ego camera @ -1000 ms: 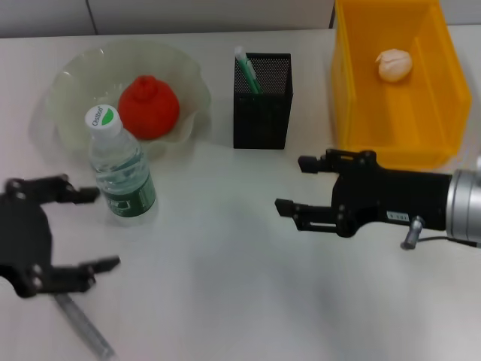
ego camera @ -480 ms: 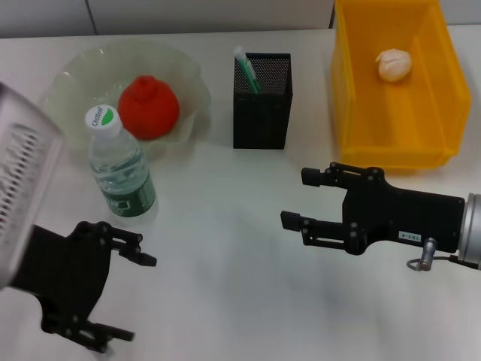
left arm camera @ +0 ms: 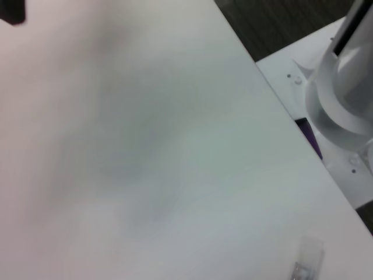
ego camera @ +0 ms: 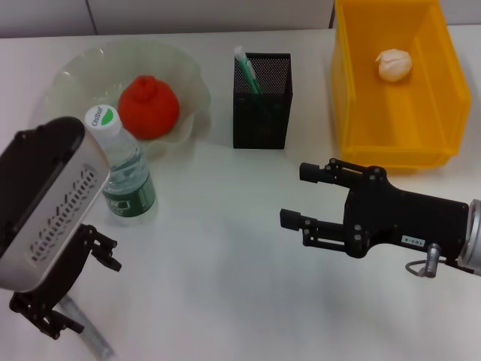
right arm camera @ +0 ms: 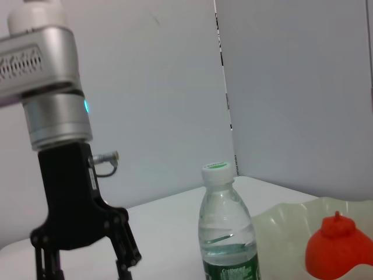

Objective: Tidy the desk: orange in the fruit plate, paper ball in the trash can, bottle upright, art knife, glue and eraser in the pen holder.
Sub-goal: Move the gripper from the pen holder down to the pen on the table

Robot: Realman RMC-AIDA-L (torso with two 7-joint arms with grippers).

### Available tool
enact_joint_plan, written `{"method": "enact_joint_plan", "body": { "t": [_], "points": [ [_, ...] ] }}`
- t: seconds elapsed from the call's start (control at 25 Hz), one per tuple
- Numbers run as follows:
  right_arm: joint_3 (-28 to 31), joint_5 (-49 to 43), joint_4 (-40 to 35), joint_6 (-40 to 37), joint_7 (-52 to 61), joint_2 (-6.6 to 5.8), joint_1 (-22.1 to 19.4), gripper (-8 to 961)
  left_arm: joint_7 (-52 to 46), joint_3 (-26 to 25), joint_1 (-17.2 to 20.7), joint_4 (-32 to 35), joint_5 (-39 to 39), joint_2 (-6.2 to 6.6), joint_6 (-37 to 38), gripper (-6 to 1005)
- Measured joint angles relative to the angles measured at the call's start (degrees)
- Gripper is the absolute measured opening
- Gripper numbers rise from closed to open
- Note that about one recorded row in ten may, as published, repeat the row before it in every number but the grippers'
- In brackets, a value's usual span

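Note:
My left gripper (ego camera: 89, 295) hangs open at the table's front left, just above the grey art knife (ego camera: 90, 338), whose end shows under it. The bottle (ego camera: 122, 171) stands upright behind it. The orange (ego camera: 148, 107) lies in the pale-green fruit plate (ego camera: 188, 83). The mint-green glue (ego camera: 246, 69) stands in the black mesh pen holder (ego camera: 261, 105). The paper ball (ego camera: 394, 65) lies in the yellow trash can (ego camera: 353, 90). My right gripper (ego camera: 295, 195) hovers open and empty mid-table. The eraser is out of view. The right wrist view shows the left gripper (right arm camera: 84, 256), the bottle (right arm camera: 224, 233) and the orange (right arm camera: 338, 248).
The table's near edge (left arm camera: 280, 111) runs close to the left arm, with the robot's white base (left arm camera: 344, 93) beyond it. Bare white tabletop lies between the two grippers. The trash can stands just behind the right arm.
The left arm has swung in over the front-left corner and turned its gripper down over the art knife. The right gripper has drifted only slightly.

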Motion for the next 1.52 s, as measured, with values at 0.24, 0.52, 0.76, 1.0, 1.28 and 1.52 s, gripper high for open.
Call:
{"method": "enact_joint_plan", "body": {
  "t": [0.24,0.52,0.76,1.0,1.28,1.52],
  "points": [
    [0.06,0.03,0.72,-0.25,-0.45,-0.03,0.12,751,1.44,3.14,-0.28,-4.73,1.70,-0.02,-2.29,793],
    [0.08,0.12,0.86,-0.35,-0.22,-0.07,0.54,751,2.30,8.27,-1.51,-7.60,2.92,-0.64,-3.83,791],
    [0.16,0.42,0.91,-1.13,0.38,-0.13,0.67,750,2.03,12.63,-3.50,-8.74,4.76,-1.40,-4.99,790],
    [2.70,0.72,1.61,-3.62,0.66,-0.13,0.61,750,1.63,14.24,-4.01,-9.50,6.72,-1.52,-5.10,789],
    [3.31,0.72,1.84,-4.52,0.78,-0.13,0.67,751,0.76,15.95,-4.09,-9.44,7.80,-1.73,-5.15,788],
    [3.28,0.68,1.88,-4.59,0.78,-0.13,0.64,749,0.73,16.38,-4.14,-9.15,7.44,-2.01,-4.68,727]
  ]
}}
